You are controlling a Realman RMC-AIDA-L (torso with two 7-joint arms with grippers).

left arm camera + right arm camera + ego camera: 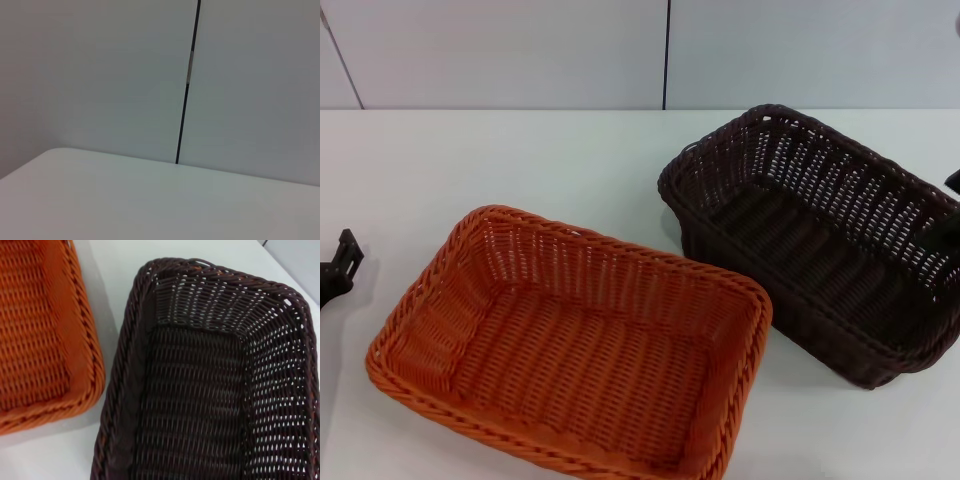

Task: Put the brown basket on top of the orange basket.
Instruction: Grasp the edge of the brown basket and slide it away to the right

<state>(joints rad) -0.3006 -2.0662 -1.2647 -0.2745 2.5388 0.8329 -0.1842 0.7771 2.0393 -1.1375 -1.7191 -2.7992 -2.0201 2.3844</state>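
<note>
The orange basket (570,350) lies on the white table (520,160) at front centre, empty; one of its ends (40,340) shows in the right wrist view. The brown basket (820,240), also empty, stands to its right and a little farther back, apart from it by a narrow strip of table. It fills most of the right wrist view (200,390). My right gripper (945,232) shows only as a dark piece at the brown basket's right wall, at the picture's edge. Low at the far left, off both baskets, sits my left gripper (340,262).
A pale wall (520,50) with a dark vertical seam (667,55) runs behind the table. The left wrist view shows only the table's far edge (150,165) and that wall. Bare table lies left of and behind the orange basket.
</note>
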